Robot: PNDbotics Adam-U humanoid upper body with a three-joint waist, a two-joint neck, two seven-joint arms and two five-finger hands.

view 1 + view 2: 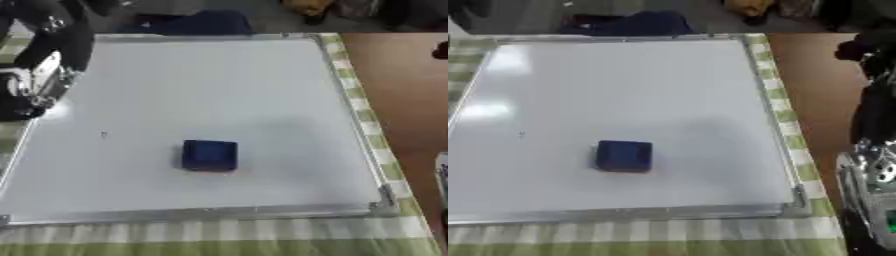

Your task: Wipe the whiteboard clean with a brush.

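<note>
Tabletop with cloth and whiteboard.
Brown tabletop [411, 90] carries a green-and-white striped cloth [219, 235]; the whiteboard [219, 90] lies flat on the cloth, bare wood showing at right.

whiteboard [201, 90]: smooth, pale surface with a soft gloss; bright glare patches near its left edge.
frame [348, 107]: thin silver metal rim, dull sheen, with corner pieces at the near corners.
eraser [210, 155]: dark blue block, matt, its top looking soft like felt.
cloth [219, 237]: woven fabric in green and cream checks, matt, lying flat under the whiteboard.
bench [820, 80]: brown wood-look top, smooth, slightly shiny.
left arm [48, 55]: black matt casing with shiny silver metal parts.
right arm [872, 175]: black casing, bright silver metal joints.
</note>
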